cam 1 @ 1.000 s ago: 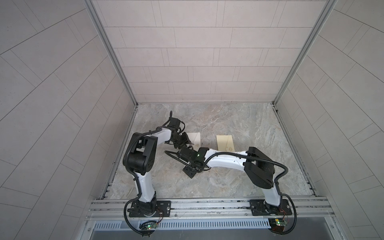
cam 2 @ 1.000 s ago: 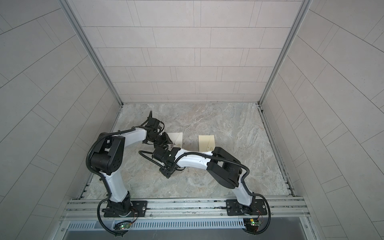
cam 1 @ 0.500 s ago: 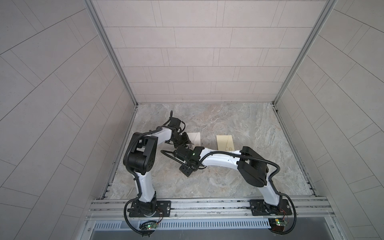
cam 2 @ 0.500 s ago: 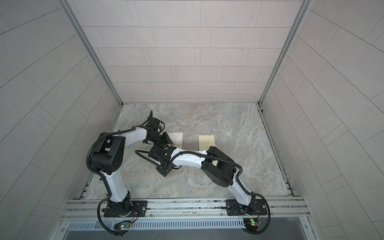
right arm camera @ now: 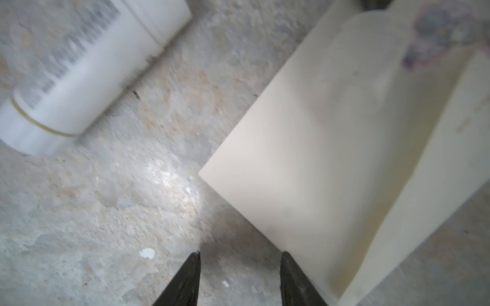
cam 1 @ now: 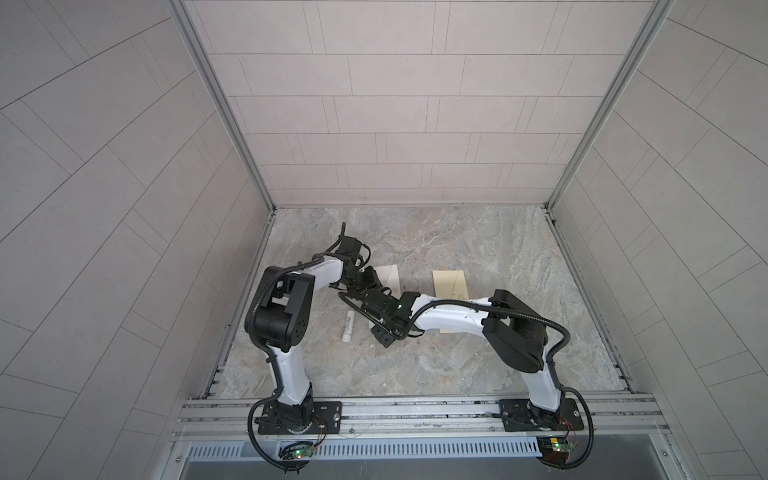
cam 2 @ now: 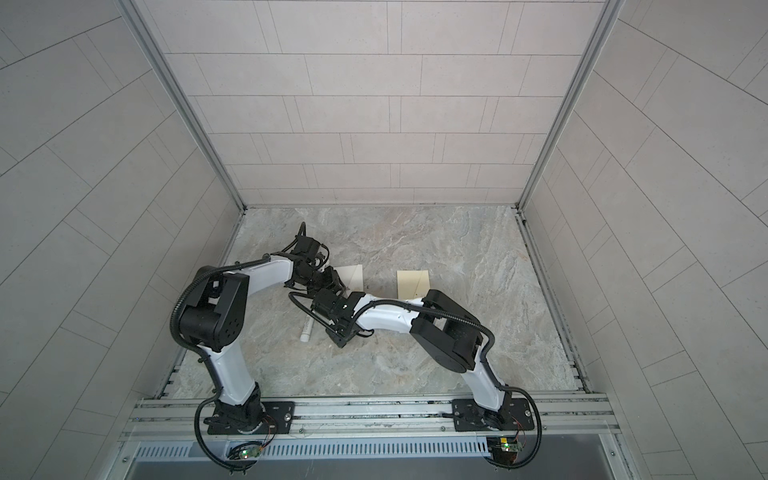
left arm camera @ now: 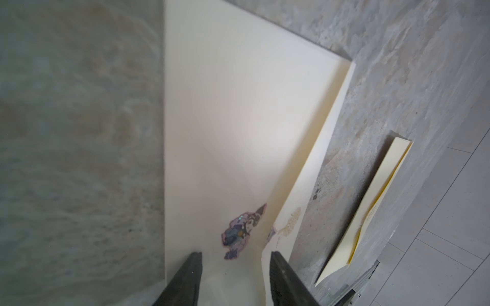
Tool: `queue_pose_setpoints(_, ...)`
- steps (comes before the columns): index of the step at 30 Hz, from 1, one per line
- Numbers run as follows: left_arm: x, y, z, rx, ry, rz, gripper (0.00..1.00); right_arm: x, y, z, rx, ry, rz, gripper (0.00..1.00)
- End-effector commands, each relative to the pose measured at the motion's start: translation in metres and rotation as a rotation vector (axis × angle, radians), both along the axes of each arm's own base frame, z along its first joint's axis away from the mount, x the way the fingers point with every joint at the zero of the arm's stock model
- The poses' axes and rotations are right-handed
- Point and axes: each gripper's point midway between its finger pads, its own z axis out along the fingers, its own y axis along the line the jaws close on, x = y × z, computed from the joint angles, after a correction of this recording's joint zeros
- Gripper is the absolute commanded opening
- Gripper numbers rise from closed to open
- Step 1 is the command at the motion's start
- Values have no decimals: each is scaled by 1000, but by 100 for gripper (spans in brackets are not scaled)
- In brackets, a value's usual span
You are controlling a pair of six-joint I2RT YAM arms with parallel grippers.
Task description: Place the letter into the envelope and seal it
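Clearly, purple sticker [left arm camera: 240, 233] on envelope [left arm camera: 238, 106], both wrist views (hidden from above)

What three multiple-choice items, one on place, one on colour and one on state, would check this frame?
1. The white tube lies:
A. on the envelope
B. on the letter
C. on the bare tabletop

2. The sticker on the envelope is mostly:
A. purple
B. green
C. orange

3. The letter is:
A. tucked inside the envelope
B. lying flat outside the envelope, apart from it
C. propped against the back wall

Answers:
1. C, since both top views and the right wrist view show marble all round the tube.
2. A, since the left wrist view shows a purple figure near the flap edge.
3. B, since the top views and the left wrist view show bare tabletop between the two papers.
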Motion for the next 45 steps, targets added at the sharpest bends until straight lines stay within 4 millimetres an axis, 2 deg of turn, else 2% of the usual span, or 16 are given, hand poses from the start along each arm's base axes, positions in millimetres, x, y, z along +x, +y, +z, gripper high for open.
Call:
queue_pose_setpoints(1,-30,20,-5,90,81,17,57,6,2,38,77,-79,-27,51)
queue_pose_setpoints(4,-14,30,25,65,-15,80,70,5,-2,45,82,-75,-29,51)
queue_pose_setpoints(6,-9,39,45,56,-69,105,74,3,-4,46,88,-69,-29,51)
queue_pose_setpoints(8,-14,54,60,103,-104,102,78,3,-5,45,88,-63,-31,51)
queue_pose_setpoints(10,-32,76,66,201,-100,86,80,2,-8,44,88,-54,-35,50)
queue_pose_setpoints(13,-74,120,56,418,-12,88,85,2,-12,42,97,-49,-45,50)
queue_pose_setpoints(16,-113,149,37,536,82,94,89,2,-20,42,100,-46,-56,50)
queue_pose_setpoints(18,-124,158,25,576,88,122,90,2,-25,43,104,-45,-62,49)
queue_pose_setpoints(22,-128,167,12,627,85,124,90,1,-36,48,112,-49,-78,49)
queue_pose_setpoints(28,-137,154,-9,587,212,36,67,4,-50,59,130,-74,-102,48)
queue_pose_setpoints(32,-139,155,-25,607,261,15,50,6,-54,67,148,-85,-119,48)
queue_pose_setpoints(34,-137,157,-25,618,261,13,37,6,-55,68,155,-87,-123,48)
queue_pose_setpoints(36,-137,157,-24,620,255,12,28,8,-55,67,158,-81,-133,48)
queue_pose_setpoints(42,-132,153,-18,605,220,2,14,18,-41,65,224,-26,-148,48)
queue_pose_setpoints(45,-130,144,-12,593,178,-37,9,25,-32,62,228,12,-153,48)
